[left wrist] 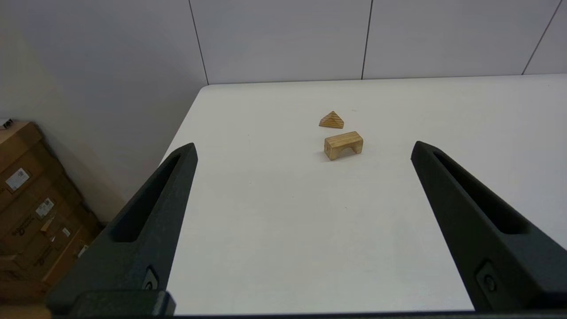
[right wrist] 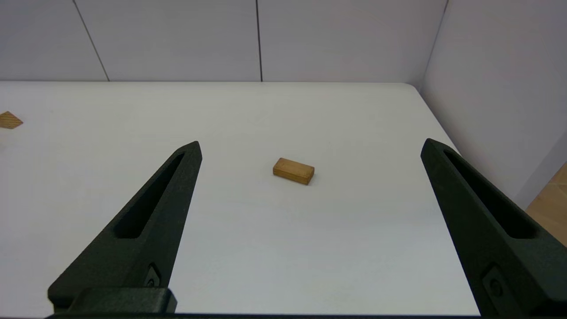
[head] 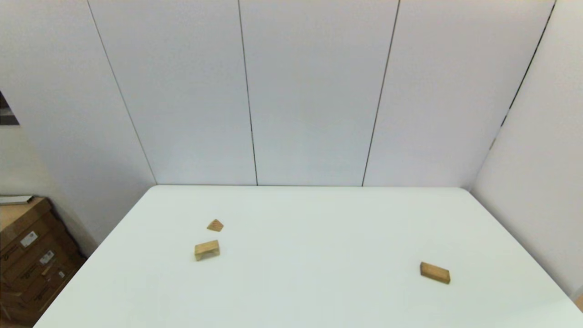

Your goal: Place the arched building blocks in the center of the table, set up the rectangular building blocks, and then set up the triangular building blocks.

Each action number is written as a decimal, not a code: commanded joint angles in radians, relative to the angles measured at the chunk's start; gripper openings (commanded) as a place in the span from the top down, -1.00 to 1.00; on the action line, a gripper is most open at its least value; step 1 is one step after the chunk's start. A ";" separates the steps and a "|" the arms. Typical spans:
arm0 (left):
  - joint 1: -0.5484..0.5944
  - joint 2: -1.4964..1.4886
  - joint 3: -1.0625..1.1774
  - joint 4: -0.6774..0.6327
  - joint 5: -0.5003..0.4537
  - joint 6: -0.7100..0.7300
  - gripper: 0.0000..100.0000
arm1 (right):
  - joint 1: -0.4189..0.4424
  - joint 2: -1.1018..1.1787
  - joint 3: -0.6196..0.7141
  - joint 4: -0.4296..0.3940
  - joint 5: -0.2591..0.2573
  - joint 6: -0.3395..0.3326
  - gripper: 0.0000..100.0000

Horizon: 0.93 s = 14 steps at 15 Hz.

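Blocks are lying apart on the white surface [head: 291, 273] — arch block [head: 207, 250] standing on its legs just beside the triangle block [head: 215, 225] at left, flat rectangular block [head: 435, 272] at right. Left hand [left wrist: 303, 148] and right hand [right wrist: 310, 146] are hovering spread wide, grasping nothing.

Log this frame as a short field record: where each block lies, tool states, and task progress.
arch block: standing on its legs, table's left side
triangle block: just behind the arch, apart from it
rectangular block: lying flat, right side
left tool: open, empty, short of the arch
right tool: open, empty, short of the rectangular block
progress: nothing placed at centre yet
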<state>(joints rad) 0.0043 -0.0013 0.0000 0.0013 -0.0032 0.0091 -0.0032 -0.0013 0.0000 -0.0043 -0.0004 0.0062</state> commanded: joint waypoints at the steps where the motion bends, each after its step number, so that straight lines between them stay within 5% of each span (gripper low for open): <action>1: 0.000 0.001 0.000 0.000 0.000 0.000 -1.00 | 0.000 0.001 0.002 0.000 0.000 0.000 -1.00; 14: 0.000 0.003 -0.029 0.013 0.006 0.026 -1.00 | 0.000 0.001 0.002 0.000 -0.001 0.000 -1.00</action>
<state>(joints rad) 0.0043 -0.0013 -0.0017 0.0023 -0.0013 0.0164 -0.0032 -0.0013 0.0000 -0.0043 -0.0004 0.0062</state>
